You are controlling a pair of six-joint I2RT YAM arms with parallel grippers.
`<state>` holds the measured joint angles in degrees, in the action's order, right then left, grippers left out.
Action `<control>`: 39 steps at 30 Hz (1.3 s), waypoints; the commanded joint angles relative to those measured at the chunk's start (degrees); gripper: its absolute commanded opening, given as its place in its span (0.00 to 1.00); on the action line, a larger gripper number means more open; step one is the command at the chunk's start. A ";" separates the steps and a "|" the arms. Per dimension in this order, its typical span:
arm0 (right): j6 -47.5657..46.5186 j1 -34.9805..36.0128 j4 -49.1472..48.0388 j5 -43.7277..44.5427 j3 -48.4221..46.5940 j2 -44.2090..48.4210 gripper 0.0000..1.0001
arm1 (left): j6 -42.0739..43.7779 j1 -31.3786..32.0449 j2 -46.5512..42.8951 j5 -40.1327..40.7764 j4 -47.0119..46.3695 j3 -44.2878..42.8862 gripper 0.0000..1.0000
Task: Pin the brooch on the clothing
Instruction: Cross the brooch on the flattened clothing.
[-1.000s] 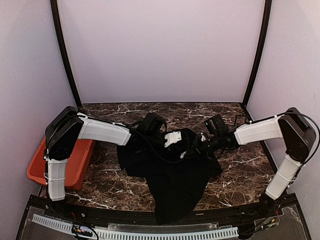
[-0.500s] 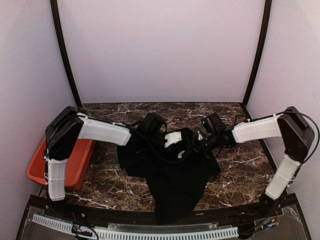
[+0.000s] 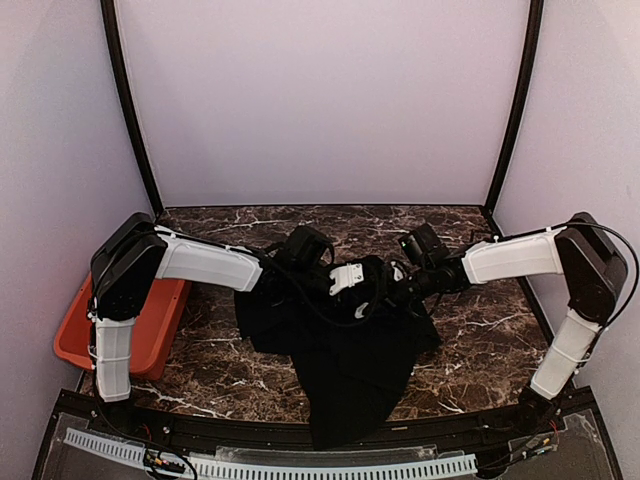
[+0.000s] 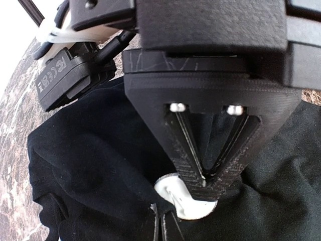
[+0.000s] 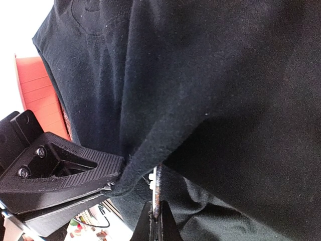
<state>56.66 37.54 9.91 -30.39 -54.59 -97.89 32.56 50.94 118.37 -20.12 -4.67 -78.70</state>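
Note:
The black T-shirt (image 3: 350, 360) lies crumpled on the marble table; its print is hidden. My left gripper (image 4: 203, 183) is shut on a raised fold of the T-shirt (image 4: 90, 165). The brooch (image 4: 175, 198), a small white disc, sits against the cloth right beside the left fingertips. My right gripper (image 5: 156, 221) is shut on the brooch (image 5: 156, 188), which shows edge-on there, pressed under the fold's hem. In the top view both grippers, left (image 3: 368, 292) and right (image 3: 388, 296), meet above the shirt's upper middle. The left gripper (image 5: 108, 186) also shows in the right wrist view.
An orange bin (image 3: 70, 335) stands on the table, at its left edge. Bare marble table (image 3: 480, 330) shows to the right and behind the shirt. Part of the shirt hangs over the front edge (image 3: 335, 430).
My right arm has moved left, bringing the brooch up to the fold held by the left gripper. The left arm has hardly moved.

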 commanded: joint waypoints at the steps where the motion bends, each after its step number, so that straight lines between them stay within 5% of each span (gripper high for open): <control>1: -1.73 1.02 -0.53 -1.05 -1.70 -1.67 0.00 | 0.32 0.71 -3.73 -0.96 -1.04 0.86 0.01; 27: -11.36 1.75 -4.80 -10.02 -0.47 -0.79 0.00 | -7.11 -2.56 -5.05 -9.13 -6.56 2.46 0.01; 39: -7.86 -0.27 -16.98 -16.43 3.84 2.07 0.00 | -6.75 -2.69 -4.99 -11.44 -5.12 2.13 0.01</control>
<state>48.53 37.12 0.56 -40.80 -51.13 -97.95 26.28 48.10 117.10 -28.71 -7.97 -76.44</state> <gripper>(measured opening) 0.009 0.010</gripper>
